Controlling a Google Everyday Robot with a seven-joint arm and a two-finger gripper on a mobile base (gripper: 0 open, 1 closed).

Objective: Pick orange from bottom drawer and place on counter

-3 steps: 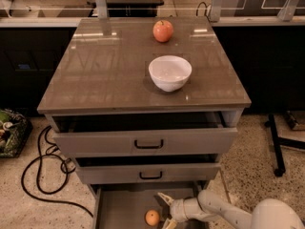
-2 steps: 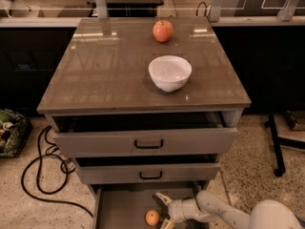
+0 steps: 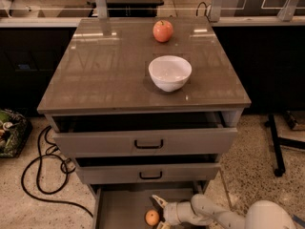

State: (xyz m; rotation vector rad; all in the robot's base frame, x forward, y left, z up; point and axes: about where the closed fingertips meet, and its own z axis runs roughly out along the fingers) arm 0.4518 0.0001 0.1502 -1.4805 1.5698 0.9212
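At the bottom centre of the frame my gripper (image 3: pixel 161 213) sits inside the bottom drawer (image 3: pixel 119 209), jaws apart, just right of the orange (image 3: pixel 152 217). I should centre the fruit between them, close gently so it cannot roll, then lift toward the counter (image 3: pixel 105 75).

The counter (image 3: pixel 105 75) is seen as a glossy brown-grey sheet, smooth enough for reflections to be carried across it. The white bowl (image 3: pixel 170 73) is finished smooth and shiny, possibly glazed ceramic, though that cannot be settled from here. A light gloss is shown on the apple (image 3: pixel 163 31). The upper drawers (image 3: pixel 190 141) are faced in matt grey metal, with dull black handles (image 3: pixel 148 144). The bottom drawer (image 3: pixel 119 209) is floored in flat matt grey. The orange (image 3: pixel 152 217) is smooth-skinned. The gripper (image 3: pixel 158 213), low in that drawer just beside the orange with fingers spread, is cased in smooth off-white. The floor (image 3: pixel 28 209) is speckled and rough-looking.
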